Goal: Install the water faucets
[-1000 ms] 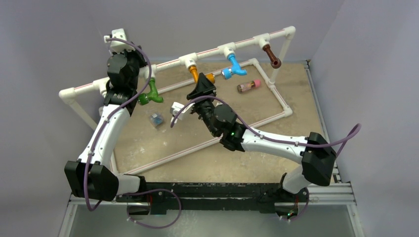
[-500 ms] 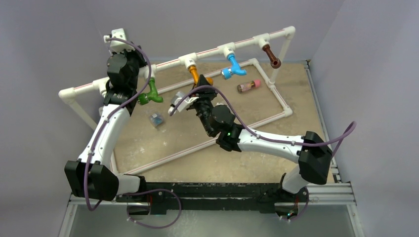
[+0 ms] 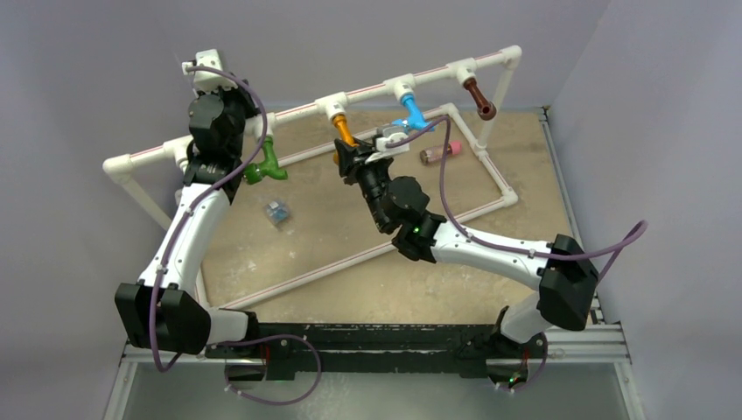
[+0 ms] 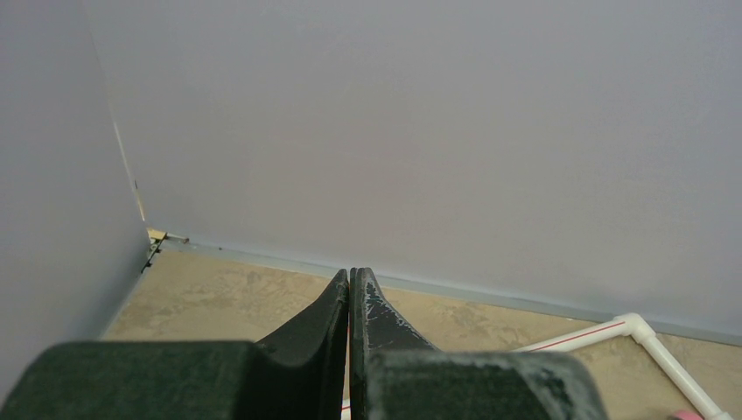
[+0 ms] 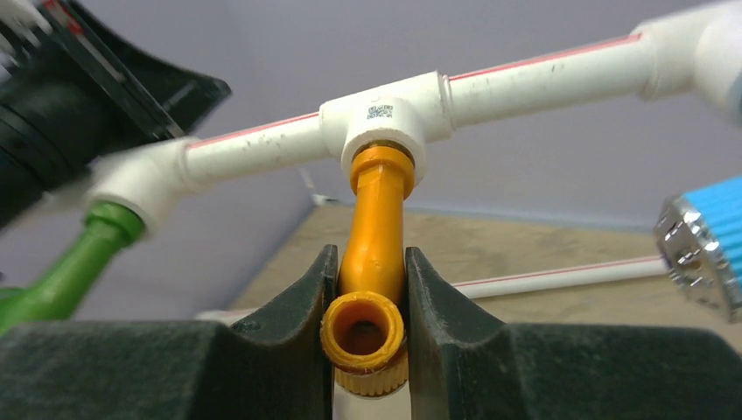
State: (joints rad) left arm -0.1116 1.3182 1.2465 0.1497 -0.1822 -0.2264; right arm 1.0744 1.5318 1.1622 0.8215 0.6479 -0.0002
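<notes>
Four water faucets hang from tee joints on the raised white pipe rail (image 3: 367, 92): green (image 3: 262, 166), orange (image 3: 342, 129), blue (image 3: 413, 115) and brown (image 3: 479, 98). My right gripper (image 5: 367, 258) is shut on the orange faucet (image 5: 378, 210), one finger pressed on each side of its curved body just behind the round nozzle (image 5: 363, 331). The faucet's upper end sits in its tee joint (image 5: 385, 118). In the top view the right gripper (image 3: 352, 159) covers the nozzle. My left gripper (image 4: 350, 276) is shut on nothing, raised beside the rail's left part and facing the back wall.
A clear cylinder with a pink end (image 3: 440, 153) lies on the tan floor inside the base pipe rectangle (image 3: 503, 188). A small bluish object (image 3: 277, 211) lies left of centre. The enclosure walls stand close behind the rail.
My right gripper, already at the orange faucet, has rolled its wrist over and closed on it. The left arm has stayed put.
</notes>
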